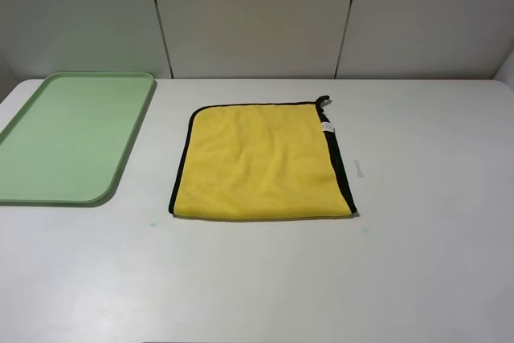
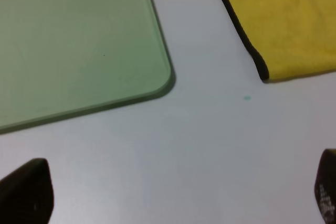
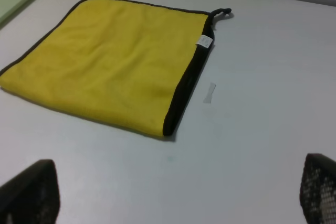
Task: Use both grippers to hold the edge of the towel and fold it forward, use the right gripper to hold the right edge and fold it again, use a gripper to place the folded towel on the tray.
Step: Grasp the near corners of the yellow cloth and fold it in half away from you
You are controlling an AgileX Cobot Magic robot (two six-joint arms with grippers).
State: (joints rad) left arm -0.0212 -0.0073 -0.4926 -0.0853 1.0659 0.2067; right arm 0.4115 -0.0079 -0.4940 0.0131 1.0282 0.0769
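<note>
While my two arms hang over the white table (image 1: 434, 271), its surface carries everything listed here. The pale green tray (image 1: 72, 138) lies at the far left of the table in the high view, flat, with rounded corners and a low rim. The yellow towel (image 1: 257, 162) lies spread flat near the middle of the table, to the right of the tray and apart from it, with a strip of bare tabletop between the two.

My left gripper (image 2: 176, 195) stands open. Its dark fingertips (image 2: 26, 195) sit wide apart at the edges of the left wrist view, with only bare table between them, near the tray's near corner and the towel's near left corner. My right gripper (image 3: 173, 192) is likewise spread open and holds nothing. Its fingertips (image 3: 319, 190) flank bare table on the near side of the towel, toward its right corner.

A black band (image 1: 340, 168) runs down the towel's right edge, and thinner black trim follows the left and far edges. A black hanging loop (image 1: 324, 101) projects from the far right corner. A small white label (image 1: 327, 127) sits on the band just below the loop. A pale strip (image 1: 359, 168) lies on the table just right of the towel. Two faint teal specks mark the tabletop, one (image 1: 152, 223) off the near left corner and one (image 1: 365, 230) off the near right corner.
</note>
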